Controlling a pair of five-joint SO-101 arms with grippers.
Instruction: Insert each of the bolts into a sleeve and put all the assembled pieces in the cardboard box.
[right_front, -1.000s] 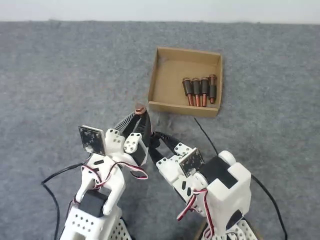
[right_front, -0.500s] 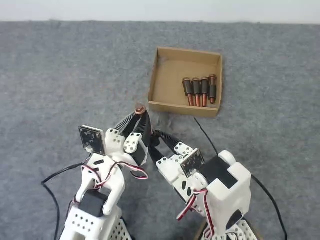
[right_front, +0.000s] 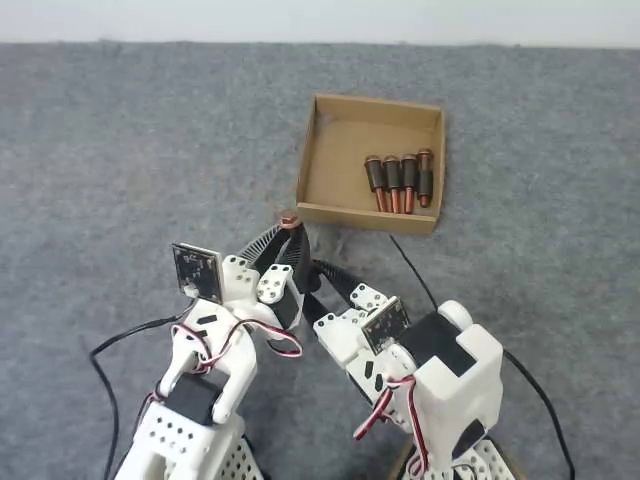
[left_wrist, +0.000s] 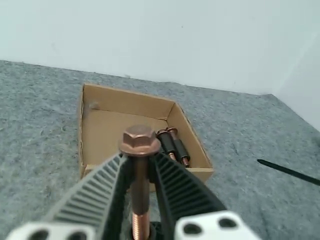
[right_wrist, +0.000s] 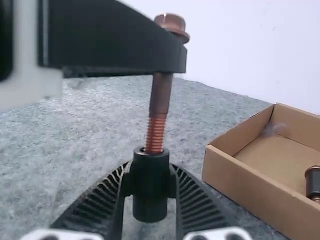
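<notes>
- The grey felt mat (right_front: 120, 150) covers the table.
- The cardboard box (right_front: 365, 218) sits just right of centre, its near wall between the grippers and its floor.
- The left gripper (left_wrist: 138, 165) pinches a bolt (left_wrist: 139, 142) upright, just near of that wall.
- The right gripper (right_wrist: 148, 175) clamps a black sleeve (right_wrist: 149, 192) under it, with the threaded end meeting the sleeve's top.
- Four assembled pieces (right_front: 400, 180) lie side by side at the box's right.
- A black cable (right_front: 412, 270) trails beside the box.

No text or number is legible anywhere (cardboard box (right_front: 365, 217) included).
</notes>
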